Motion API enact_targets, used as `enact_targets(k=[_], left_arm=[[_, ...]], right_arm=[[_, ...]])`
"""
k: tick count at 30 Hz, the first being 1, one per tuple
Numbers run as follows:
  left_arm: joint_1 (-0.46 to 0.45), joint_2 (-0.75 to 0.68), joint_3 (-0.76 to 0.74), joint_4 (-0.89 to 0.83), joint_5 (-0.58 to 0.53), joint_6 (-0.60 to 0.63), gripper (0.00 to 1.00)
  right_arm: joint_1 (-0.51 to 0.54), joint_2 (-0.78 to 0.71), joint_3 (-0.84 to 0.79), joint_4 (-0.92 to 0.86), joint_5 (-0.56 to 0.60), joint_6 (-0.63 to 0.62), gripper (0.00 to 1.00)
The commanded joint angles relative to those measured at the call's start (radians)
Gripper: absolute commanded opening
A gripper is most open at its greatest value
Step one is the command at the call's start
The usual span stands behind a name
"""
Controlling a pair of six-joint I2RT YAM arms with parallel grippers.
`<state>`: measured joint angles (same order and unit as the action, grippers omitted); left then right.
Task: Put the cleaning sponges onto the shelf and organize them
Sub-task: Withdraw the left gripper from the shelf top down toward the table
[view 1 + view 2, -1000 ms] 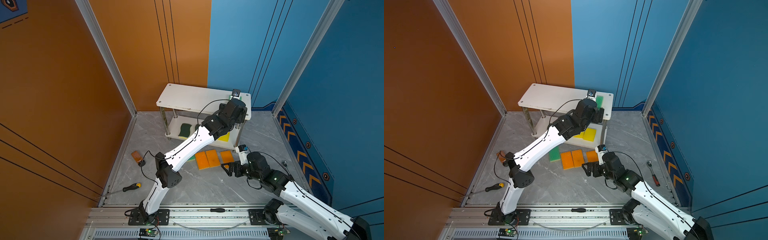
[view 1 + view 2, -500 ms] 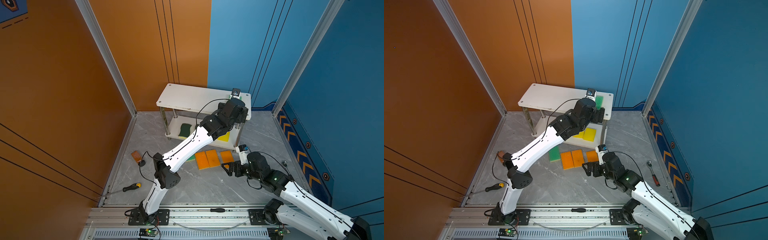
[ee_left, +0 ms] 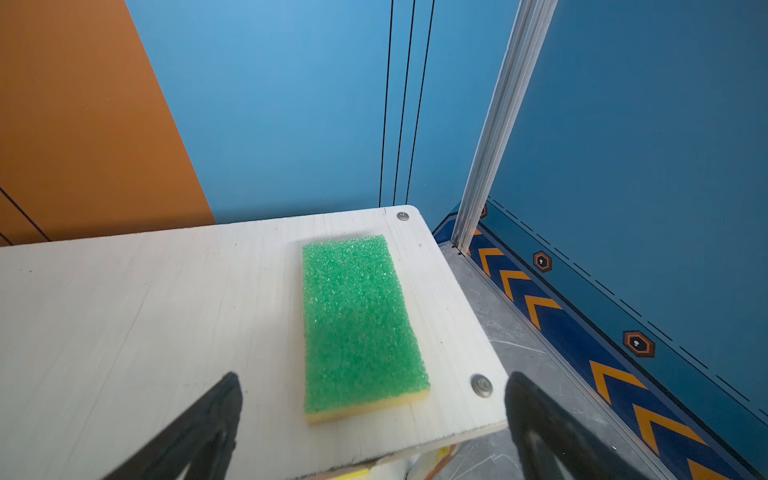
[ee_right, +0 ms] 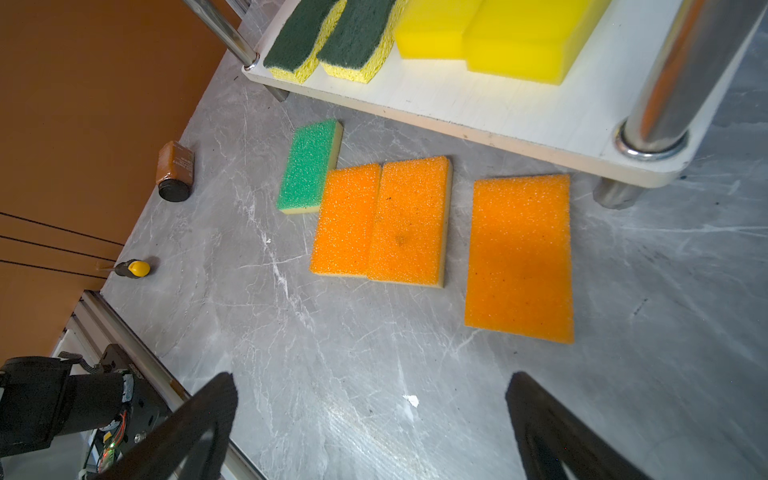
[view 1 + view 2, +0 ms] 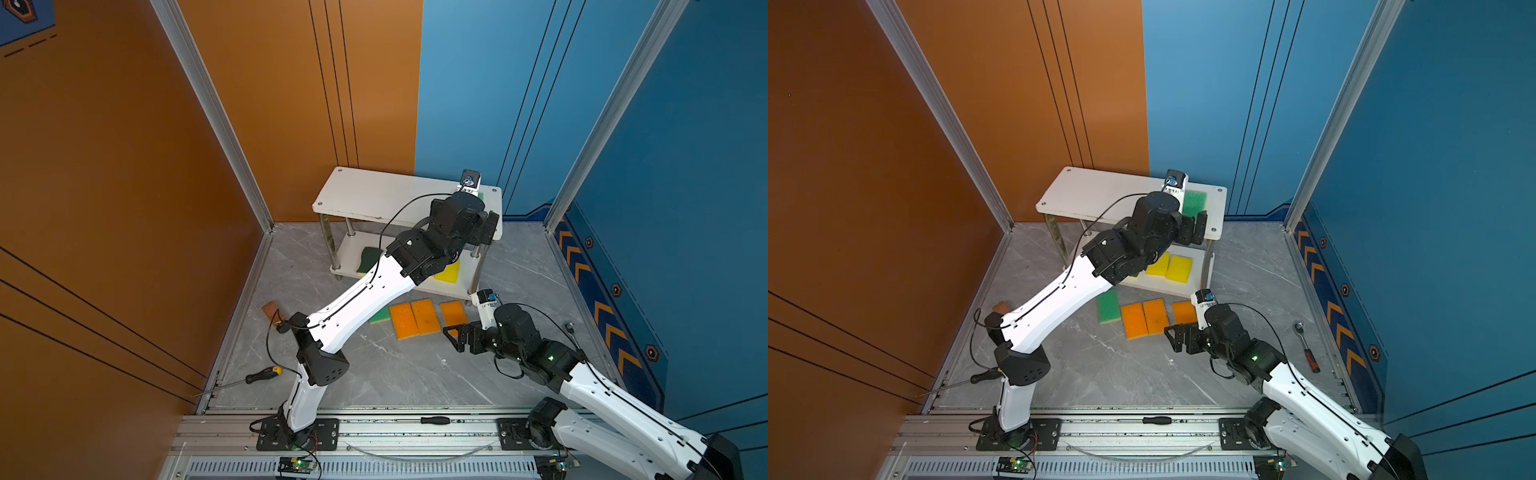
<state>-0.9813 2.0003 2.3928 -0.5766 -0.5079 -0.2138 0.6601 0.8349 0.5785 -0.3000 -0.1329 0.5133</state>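
Observation:
The shelf (image 5: 374,195) (image 5: 1100,191) stands at the back. A light-green sponge (image 3: 361,324) (image 5: 1194,202) lies flat at the right end of its top board (image 3: 124,311). My left gripper (image 3: 372,376) (image 5: 1196,226) hovers open just in front of that sponge, not touching it. The lower board (image 4: 498,112) holds two dark-green sponges (image 4: 328,37) and two yellow ones (image 4: 498,37). On the floor lie three orange sponges (image 4: 409,220) (image 5: 419,318) and a light-green one (image 4: 309,166). My right gripper (image 4: 372,376) (image 5: 459,338) is open and empty, near the rightmost orange sponge (image 4: 519,257).
A brown bottle (image 4: 174,170) lies by the left wall. A yellow-tipped screwdriver (image 5: 262,376) is nearer the front. A black screwdriver (image 5: 432,420) rests on the front rail. A ratchet (image 5: 1306,347) lies by the right wall. The left arm spans the floor up to the shelf.
The left gripper has opened wider, with the light-green sponge lying free on the top board. The right arm has not moved.

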Motion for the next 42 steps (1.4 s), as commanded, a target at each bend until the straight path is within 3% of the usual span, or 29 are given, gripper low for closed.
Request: enact_targets(k=[1,12,20,28,42], left_arm=[[-0.018,-0.07,-0.05,0.022,0.005,0.041,0.98],[-0.037,-0.361,-0.544,0.302,-0.025,0.051,0.98],[-0.034,-0.557,-0.838,0.351,-0.119,0.016,0.97],[-0.003,-0.732,-1.106,0.336,-0.176,-0.12,0.98],[0.089,-0.851,-1.437,0.209,-0.224,-0.45,0.98]], right_arm=[[-0.005,-0.003,-0.008,-0.016,0.013,-0.012,1.0],[-0.002,0.013,0.002,-0.01,0.009,-0.013,1.0],[0.0,0.051,0.012,0.012,-0.001,-0.009,1.0],[0.01,0.086,0.018,0.047,0.001,-0.001,1.0],[0.034,0.151,0.04,0.082,0.03,0.022,1.0]])
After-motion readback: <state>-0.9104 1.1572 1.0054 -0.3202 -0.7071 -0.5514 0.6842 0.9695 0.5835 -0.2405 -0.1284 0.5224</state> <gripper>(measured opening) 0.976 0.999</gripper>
